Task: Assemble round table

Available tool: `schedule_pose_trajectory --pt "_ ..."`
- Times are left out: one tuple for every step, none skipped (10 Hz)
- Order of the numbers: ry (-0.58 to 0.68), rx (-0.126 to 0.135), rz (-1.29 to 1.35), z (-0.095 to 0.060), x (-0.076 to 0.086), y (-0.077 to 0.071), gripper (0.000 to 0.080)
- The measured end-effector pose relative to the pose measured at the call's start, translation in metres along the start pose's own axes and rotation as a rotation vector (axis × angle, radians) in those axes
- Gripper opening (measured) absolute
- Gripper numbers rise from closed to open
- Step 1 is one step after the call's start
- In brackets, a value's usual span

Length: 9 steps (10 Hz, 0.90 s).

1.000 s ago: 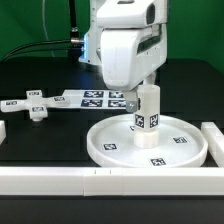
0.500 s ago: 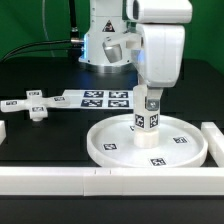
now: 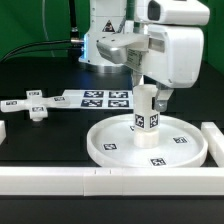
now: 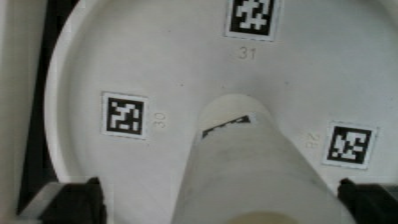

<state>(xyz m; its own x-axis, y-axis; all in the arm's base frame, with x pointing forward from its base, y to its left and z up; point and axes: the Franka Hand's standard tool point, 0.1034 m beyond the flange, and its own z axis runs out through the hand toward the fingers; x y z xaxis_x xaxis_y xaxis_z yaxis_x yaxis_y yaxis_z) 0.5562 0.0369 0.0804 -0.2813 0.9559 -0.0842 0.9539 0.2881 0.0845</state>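
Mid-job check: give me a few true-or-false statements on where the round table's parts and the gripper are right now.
1. The leg stands upright at the middle of the disc. True.
2. The foot piece sits on top of the leg. False: it lies on the table, off to the exterior view's left.
3. The gripper is at the leg's upper end. True.
4. The disc lies on the marker board. False: it lies on the table, apart from it.

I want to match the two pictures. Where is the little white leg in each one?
Exterior view: the leg stands upright in the middle of the disc.
Wrist view: the leg is the big blurry white shape nearest the camera, seen from above.
Shared landmark: the white disc with its square tags, lying all around the leg.
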Motion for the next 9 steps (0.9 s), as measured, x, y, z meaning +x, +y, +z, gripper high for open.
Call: schedule_pose_trajectory --pt "-0.002 0.000 -0.005 0.0002 -0.0001 0.0005 0.0649" --pt "-0.004 0.001 -0.006 0.0007 0.0001 0.0001 0.0524" --pt "-0.004 0.003 -0.004 0.0011 -0.0002 -0.0006 0.0524" --pt "-0.004 0.003 -0.003 0.0013 -0.0008 -0.0008 0.0406" --pt "-0.004 0.003 -0.003 0.0013 -0.0009 -0.0008 0.0406" --pt "-0.004 0.004 -0.003 0.0013 -0.0010 -0.0008 0.0406" --pt "-0.004 0.004 0.009 0.0014 -0.0010 -0.0009 0.0406" --pt "-0.004 0.004 0.037 0.0015 -0.0011 -0.0009 0.0406" --pt "-0.004 0.004 0.044 0.0015 -0.0012 -0.0009 0.0406"
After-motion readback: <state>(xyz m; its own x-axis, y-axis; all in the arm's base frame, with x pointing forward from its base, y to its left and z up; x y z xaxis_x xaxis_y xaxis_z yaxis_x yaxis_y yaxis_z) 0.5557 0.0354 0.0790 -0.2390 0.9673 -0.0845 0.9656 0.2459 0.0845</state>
